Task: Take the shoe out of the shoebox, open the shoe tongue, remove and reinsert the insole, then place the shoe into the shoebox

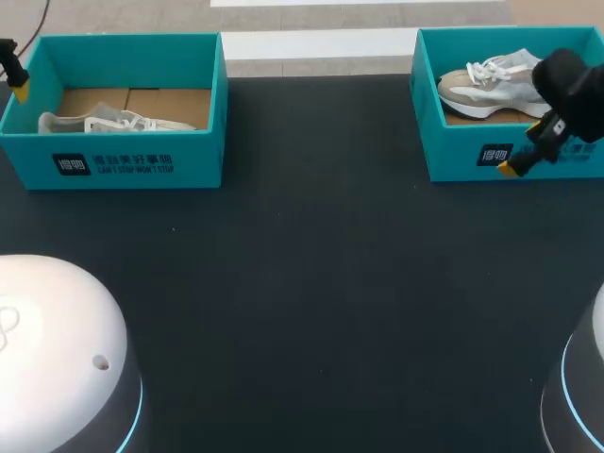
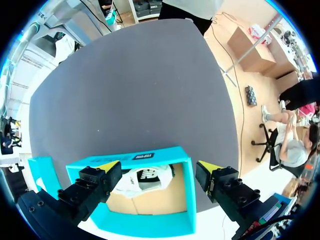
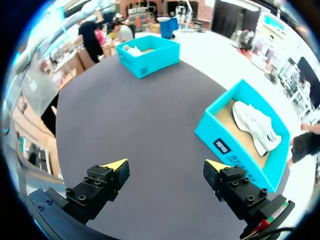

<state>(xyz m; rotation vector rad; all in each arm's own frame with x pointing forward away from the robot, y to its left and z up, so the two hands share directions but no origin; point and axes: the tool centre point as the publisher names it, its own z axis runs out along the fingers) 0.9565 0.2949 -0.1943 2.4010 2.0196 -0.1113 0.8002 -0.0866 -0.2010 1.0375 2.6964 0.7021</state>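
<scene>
Two teal shoeboxes stand at the back of the dark table. The left shoebox (image 1: 118,109) holds a white shoe (image 1: 109,122) lying on its side. The right shoebox (image 1: 510,104) holds a white and beige shoe (image 1: 491,87). My left gripper (image 1: 19,87) hangs at the left box's outer end. In its wrist view the left gripper (image 2: 159,167) is open above the left shoebox (image 2: 187,190), and the white shoe (image 2: 142,180) lies inside, untouched. My right gripper (image 1: 517,162) is open (image 3: 166,166) in front of the right shoebox (image 3: 225,142), holding nothing.
The dark table (image 1: 311,274) stretches between and in front of the boxes. The white bases of my arms (image 1: 57,359) sit at the near corners. In the right wrist view the left shoebox (image 3: 150,59) shows far across the table.
</scene>
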